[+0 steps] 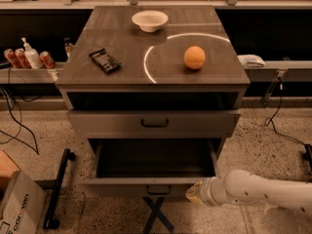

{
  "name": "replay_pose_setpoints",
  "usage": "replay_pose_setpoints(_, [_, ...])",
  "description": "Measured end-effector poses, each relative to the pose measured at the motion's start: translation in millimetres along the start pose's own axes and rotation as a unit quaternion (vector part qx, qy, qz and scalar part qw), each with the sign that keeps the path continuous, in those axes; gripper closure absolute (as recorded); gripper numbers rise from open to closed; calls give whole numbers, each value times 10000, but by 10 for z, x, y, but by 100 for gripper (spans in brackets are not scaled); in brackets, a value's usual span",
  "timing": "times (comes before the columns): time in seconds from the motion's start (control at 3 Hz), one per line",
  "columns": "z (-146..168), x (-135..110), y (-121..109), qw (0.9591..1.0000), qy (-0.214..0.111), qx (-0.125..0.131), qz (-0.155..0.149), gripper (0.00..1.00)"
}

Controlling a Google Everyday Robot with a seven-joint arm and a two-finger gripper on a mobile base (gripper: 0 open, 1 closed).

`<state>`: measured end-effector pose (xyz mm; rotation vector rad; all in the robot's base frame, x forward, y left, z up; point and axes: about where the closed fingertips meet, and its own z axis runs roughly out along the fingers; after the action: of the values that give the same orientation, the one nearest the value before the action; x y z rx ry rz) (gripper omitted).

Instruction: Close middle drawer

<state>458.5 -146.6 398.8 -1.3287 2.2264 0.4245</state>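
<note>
Your pincer (pixel 195 194) sat low at near right, just beside the right end of the middle drawer (pixel 117 187) front. I couldn't tell if it touched the front, how far open it was, or whether it held anything. The middle drawer stood pulled far out toward the near side, its dark inside exposed. The upper drawer (pixel 107 123) with the black handle was above it. On the worktop (pixel 122 35): a white bowl (pixel 150 20) far, an orange (pixel 194 57) right, a dark packet (pixel 104 61) left.
</note>
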Motion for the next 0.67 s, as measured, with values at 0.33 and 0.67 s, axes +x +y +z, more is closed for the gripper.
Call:
replay_pose_setpoints(0.33, [45,-114,-286,9997,-92,129,-174,100])
replay_pose_setpoints(0.67, [76,-194,-538,9993,-186,204,-260,100])
